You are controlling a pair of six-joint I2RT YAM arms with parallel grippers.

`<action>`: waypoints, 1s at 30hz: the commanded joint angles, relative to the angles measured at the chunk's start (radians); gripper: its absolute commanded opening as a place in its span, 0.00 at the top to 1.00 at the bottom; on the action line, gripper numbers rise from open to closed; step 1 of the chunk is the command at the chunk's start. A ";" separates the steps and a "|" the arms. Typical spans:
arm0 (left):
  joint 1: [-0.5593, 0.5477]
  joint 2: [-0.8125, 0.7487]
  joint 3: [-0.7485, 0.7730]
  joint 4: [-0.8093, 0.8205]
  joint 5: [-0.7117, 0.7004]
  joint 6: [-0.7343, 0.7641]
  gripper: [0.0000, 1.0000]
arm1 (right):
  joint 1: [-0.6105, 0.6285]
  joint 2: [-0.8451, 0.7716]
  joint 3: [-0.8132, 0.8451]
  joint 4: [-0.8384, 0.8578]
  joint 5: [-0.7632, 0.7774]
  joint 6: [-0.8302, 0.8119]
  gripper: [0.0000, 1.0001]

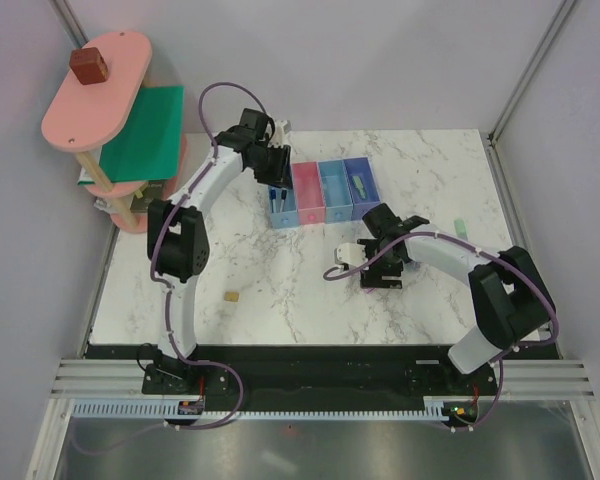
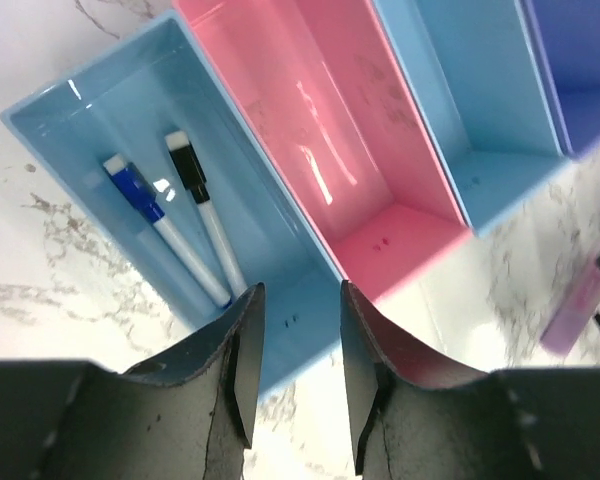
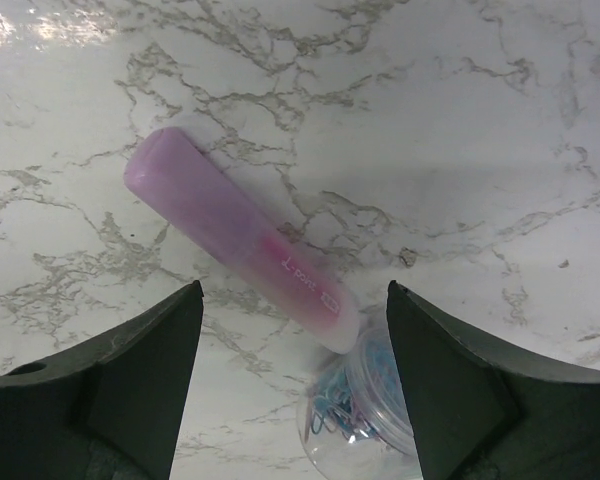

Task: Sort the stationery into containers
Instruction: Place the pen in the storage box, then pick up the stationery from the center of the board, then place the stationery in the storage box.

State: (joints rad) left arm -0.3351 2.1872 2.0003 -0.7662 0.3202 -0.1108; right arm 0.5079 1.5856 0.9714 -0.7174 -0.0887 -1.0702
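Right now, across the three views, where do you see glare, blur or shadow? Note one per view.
Top view: even light, faint shadows on the table. Left wrist: glare streaks inside the pink bin; the fingers dark and soft. Right wrist: glare at the top-left corner; the clip tub is blurred.

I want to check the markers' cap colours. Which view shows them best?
Left wrist: both markers lie large and unblocked in the blue bin, one blue-capped, one black-capped. Top external shows them tiny; right wrist shows none.

I count four bins [image 1: 310,195], two markers [image 2: 208,218], one pink-lilac bar [image 3: 242,240], one tub of paper clips [image 3: 365,400], one tan block [image 1: 233,296].
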 commanded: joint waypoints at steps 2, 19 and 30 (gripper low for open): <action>-0.001 -0.194 -0.072 -0.097 0.051 0.215 0.57 | 0.007 0.054 -0.037 0.059 -0.003 -0.001 0.19; 0.001 -0.546 -0.578 -0.139 -0.200 0.716 0.38 | 0.009 -0.032 0.125 0.047 0.000 0.205 0.90; -0.015 -0.656 -0.813 -0.090 -0.231 0.965 0.38 | -0.009 0.066 0.512 0.082 -0.015 0.593 0.89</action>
State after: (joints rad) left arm -0.3363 1.5772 1.2526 -0.8944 0.1150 0.6914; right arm 0.5068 1.6093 1.3636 -0.6819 -0.0742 -0.6598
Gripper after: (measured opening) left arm 0.619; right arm 0.208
